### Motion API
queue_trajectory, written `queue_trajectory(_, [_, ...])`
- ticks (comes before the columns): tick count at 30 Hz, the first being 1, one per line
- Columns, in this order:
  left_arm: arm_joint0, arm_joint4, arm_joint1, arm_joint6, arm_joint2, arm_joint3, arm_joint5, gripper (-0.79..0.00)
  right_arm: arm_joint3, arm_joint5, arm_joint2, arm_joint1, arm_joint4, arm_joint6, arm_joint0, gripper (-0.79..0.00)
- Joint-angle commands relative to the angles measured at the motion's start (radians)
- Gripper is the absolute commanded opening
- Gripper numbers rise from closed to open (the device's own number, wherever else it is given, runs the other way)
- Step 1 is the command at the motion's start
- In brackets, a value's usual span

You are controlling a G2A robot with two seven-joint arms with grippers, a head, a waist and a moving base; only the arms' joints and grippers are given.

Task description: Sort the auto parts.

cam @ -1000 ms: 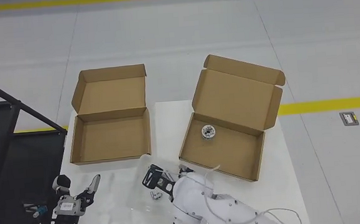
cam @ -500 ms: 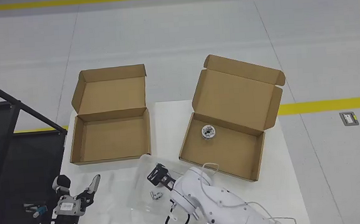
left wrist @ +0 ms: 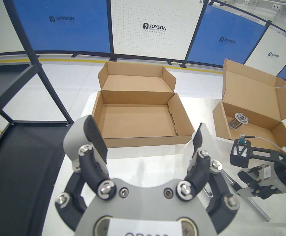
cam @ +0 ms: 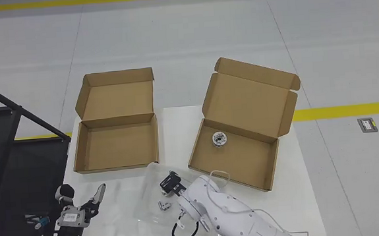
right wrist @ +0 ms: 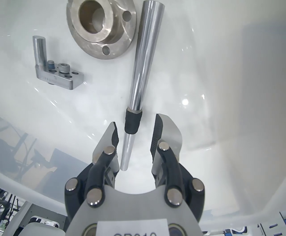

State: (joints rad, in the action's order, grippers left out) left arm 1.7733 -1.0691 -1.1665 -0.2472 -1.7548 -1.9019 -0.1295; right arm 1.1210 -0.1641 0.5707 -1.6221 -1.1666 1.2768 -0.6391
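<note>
1. The right gripper [right wrist: 135, 136] hung low over the table [cam: 301, 196], towards the robot's side, between the two boxes.
2. Its jaws stood part open with a rod [right wrist: 139, 73] lying between them. Neither pad looked pressed on the rod, so the gripper had hold of nothing.
3. The rod was chrome with a black band, and the band sat level with the fingertips. Its far end lay just beside a round flange [right wrist: 101, 26].
4. A small bracket [right wrist: 55, 71] with bolts lay near the flange, apart from the rod.
5. The left gripper [left wrist: 145, 127] hovered over the table's near left corner, wide open and empty.
6. The left box [cam: 115, 146] stood open at the table's far left, its floor bare.
7. The right box [cam: 245, 154] stood open and askew at the far right. It held one round metal part [cam: 219, 139] near its back wall.
</note>
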Motion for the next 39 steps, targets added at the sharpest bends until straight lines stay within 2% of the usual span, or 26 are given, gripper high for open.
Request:
queue_trajectory(1, [0.0, 0.0, 0.0, 0.0, 0.0, 0.0, 0.0, 0.0, -0.011, 0.001, -0.001, -0.006, 0.005, -0.01, 0.002, -0.446])
queue_trajectory(11, [0.0, 0.0, 0.0, 0.0, 0.0, 0.0, 0.0, 0.0, -0.077, 0.004, 0.007, -0.034, 0.022, -0.029, 0.012, -0.508])
queue_trajectory(13, [0.0, 0.0, 0.0, 0.0, 0.0, 0.0, 0.0, 0.0, -0.092, 0.007, 0.011, -0.039, 0.028, -0.033, 0.014, -0.603])
queue_trajectory(15, [0.0, 0.0, 0.0, 0.0, 0.0, 0.0, 0.0, 0.0, -0.1, 0.008, 0.016, -0.042, 0.031, -0.038, 0.016, -0.748])
queue_trajectory(16, [0.0, 0.0, 0.0, 0.0, 0.0, 0.0, 0.0, 0.0, -0.1, 0.012, 0.021, -0.044, 0.035, -0.045, 0.015, -0.785])
queue_trajectory(22, [0.0, 0.0, 0.0, 0.0, 0.0, 0.0, 0.0, 0.0, -0.055, 0.04, 0.066, -0.034, 0.029, -0.064, 0.01, -0.785])
queue_trajectory(25, [0.0, 0.0, 0.0, 0.0, 0.0, 0.0, 0.0, 0.0, 0.051, 0.061, 0.116, -0.01, -0.008, -0.057, -0.012, -0.785])
queue_trajectory(34, [0.0, 0.0, 0.0, 0.0, 0.0, 0.0, 0.0, 0.0, 0.59, 0.274, 0.352, 0.089, -0.163, -0.002, -0.19, -0.785])
queue_trajectory(39, [0.0, 0.0, 0.0, 0.0, 0.0, 0.0, 0.0, 0.0, 0.778, 0.384, 0.503, 0.125, -0.233, -0.061, -0.262, -0.785])
